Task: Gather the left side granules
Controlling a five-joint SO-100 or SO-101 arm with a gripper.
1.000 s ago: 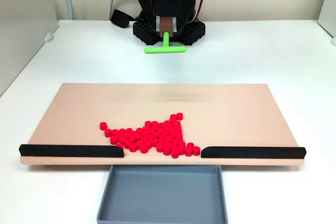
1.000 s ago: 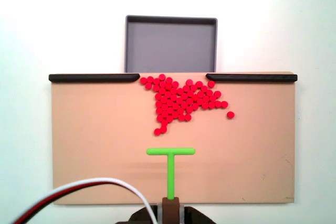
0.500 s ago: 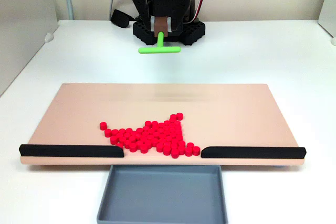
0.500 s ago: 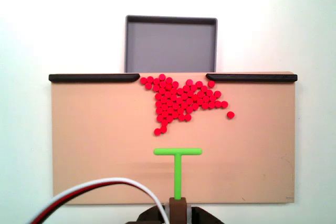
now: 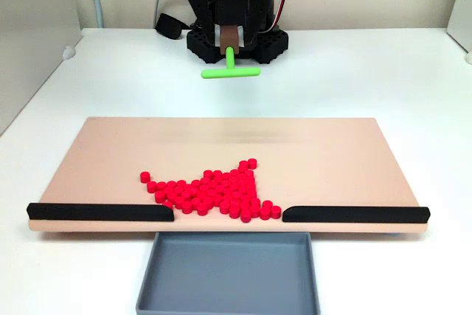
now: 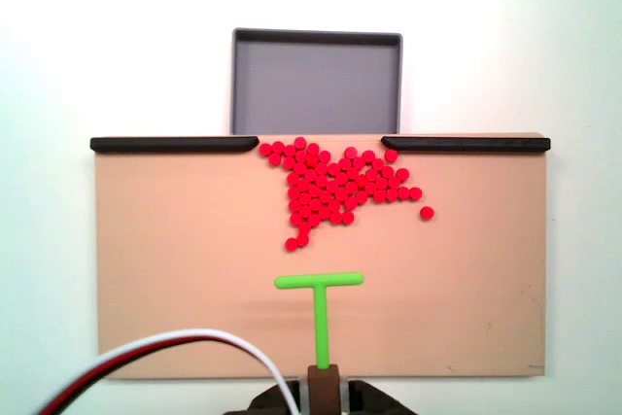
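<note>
The red granules [image 5: 210, 191] lie in one packed cluster on the tan board [image 5: 110, 153], against the gap between the two black strips. From above, the granules [image 6: 335, 187] spread right of the gap, and one lone granule [image 6: 427, 212] sits apart at the right. My gripper [image 5: 231, 43] hangs above the table behind the board, shut on the stem of a green T-shaped tool [image 5: 231, 72]. From above, the tool [image 6: 320, 284] hovers over the board's near part with its crossbar toward the granules, short of them. The gripper [image 6: 323, 378] is at the bottom edge.
A grey tray [image 5: 228, 241] stands beyond the gap, below the board's edge. Black strips [image 5: 99, 212] [image 5: 354, 214] line that edge on both sides. The arm's black base [image 5: 236, 38] stands behind the board. A white, red and black cable [image 6: 175, 342] arcs over the board's corner.
The green tool swung a little sideways half a second ago and has come back close to where it was a second ago. The granules have not moved.
</note>
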